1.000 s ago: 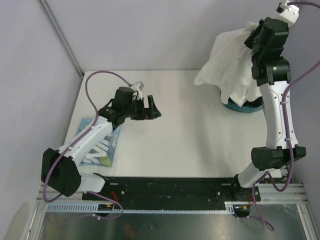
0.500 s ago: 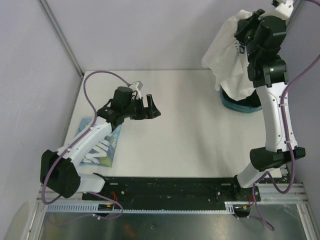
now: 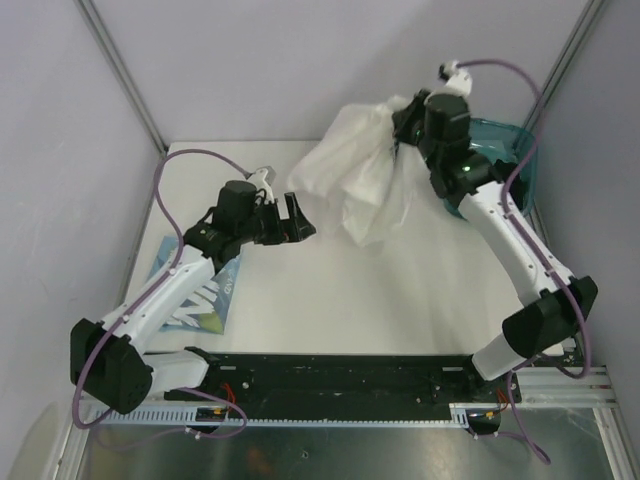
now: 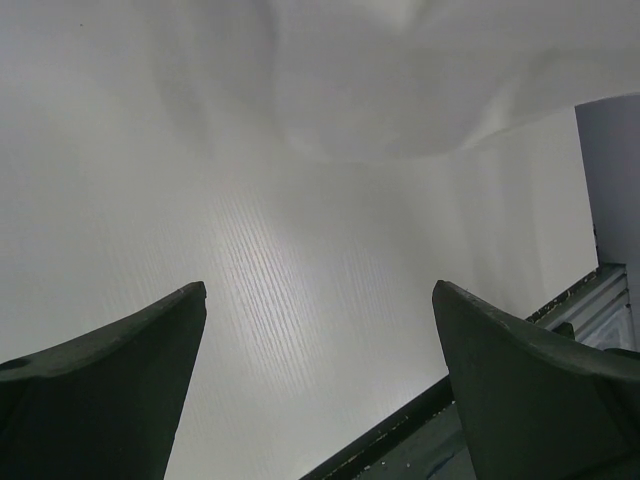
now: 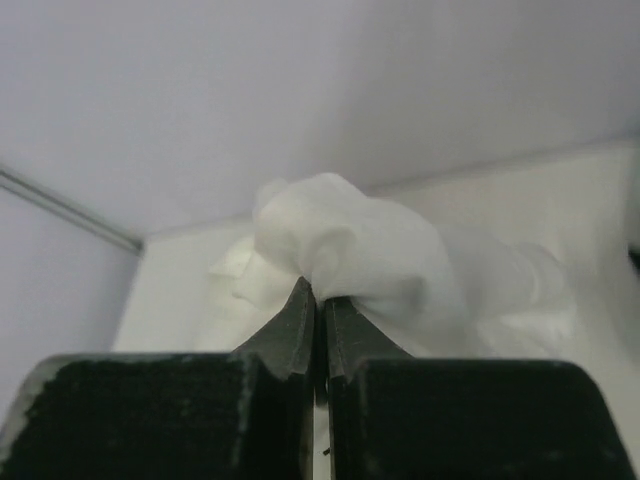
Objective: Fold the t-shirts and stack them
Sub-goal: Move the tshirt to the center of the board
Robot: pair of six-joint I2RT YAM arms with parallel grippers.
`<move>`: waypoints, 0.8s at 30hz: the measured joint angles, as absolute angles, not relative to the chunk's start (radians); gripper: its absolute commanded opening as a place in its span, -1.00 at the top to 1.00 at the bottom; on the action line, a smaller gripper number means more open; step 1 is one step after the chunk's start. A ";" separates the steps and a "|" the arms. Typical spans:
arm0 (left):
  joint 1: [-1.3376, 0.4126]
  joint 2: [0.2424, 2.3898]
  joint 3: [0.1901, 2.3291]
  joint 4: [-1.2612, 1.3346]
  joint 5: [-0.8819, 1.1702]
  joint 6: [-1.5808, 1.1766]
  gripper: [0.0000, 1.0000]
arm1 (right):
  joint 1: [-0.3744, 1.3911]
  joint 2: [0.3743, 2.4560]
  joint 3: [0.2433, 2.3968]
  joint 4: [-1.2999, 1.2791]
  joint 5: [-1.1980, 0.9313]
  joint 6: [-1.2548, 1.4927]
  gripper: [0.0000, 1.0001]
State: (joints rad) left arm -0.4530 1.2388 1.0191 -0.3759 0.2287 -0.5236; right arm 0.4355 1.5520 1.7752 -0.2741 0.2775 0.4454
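Observation:
A crumpled white t-shirt hangs above the back middle of the table, pinched at its top by my right gripper, which is shut on it. In the right wrist view the cloth bunches just past the closed fingertips. A folded t-shirt with a light-blue graphic lies flat at the table's left edge, partly under my left arm. My left gripper hovers open over the table's left middle, empty, with the hanging shirt's hem just ahead of it.
A teal plastic bin stands at the back right corner, behind the right arm. The white table is walled by grey panels at the back and left. A black rail runs along the near edge.
My right arm has swung left and down from over the bin, carrying the white shirt out to the back middle of the table. The left arm has barely shifted.

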 measured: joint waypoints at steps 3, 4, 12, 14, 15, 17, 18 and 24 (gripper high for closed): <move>-0.453 1.210 1.003 -0.375 0.220 -0.527 -0.99 | 0.435 1.563 1.592 -0.249 0.253 0.486 1.00; -0.453 1.203 0.998 -0.375 0.219 -0.528 -0.99 | 0.436 1.575 1.543 -0.250 0.242 0.500 0.96; -0.453 1.195 0.965 -0.375 0.212 -0.551 -0.99 | 0.464 1.726 1.421 -0.314 0.122 0.535 -0.43; -0.453 1.197 0.963 -0.376 0.212 -0.552 -0.99 | 0.478 1.720 1.421 -0.332 0.110 0.529 -0.61; -0.453 1.200 0.963 -0.375 0.213 -0.553 -0.99 | 0.483 1.708 1.421 -0.342 0.103 0.524 -0.65; -0.453 1.209 0.963 -0.375 0.213 -0.554 -0.99 | 0.492 1.673 1.421 -0.370 0.096 0.515 -0.69; -0.453 1.217 0.963 -0.374 0.216 -0.555 -0.99 | 0.492 1.653 1.421 -0.386 0.099 0.512 -0.69; -0.487 1.272 0.963 -0.347 0.224 -0.560 -0.97 | 0.462 1.459 1.396 -0.466 0.151 0.505 -0.63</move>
State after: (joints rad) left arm -0.4873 1.2716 0.9630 -0.3466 0.2237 -0.5602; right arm 0.4622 1.4590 1.3960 -0.4660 0.1509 0.5053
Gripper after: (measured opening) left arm 0.994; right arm 0.837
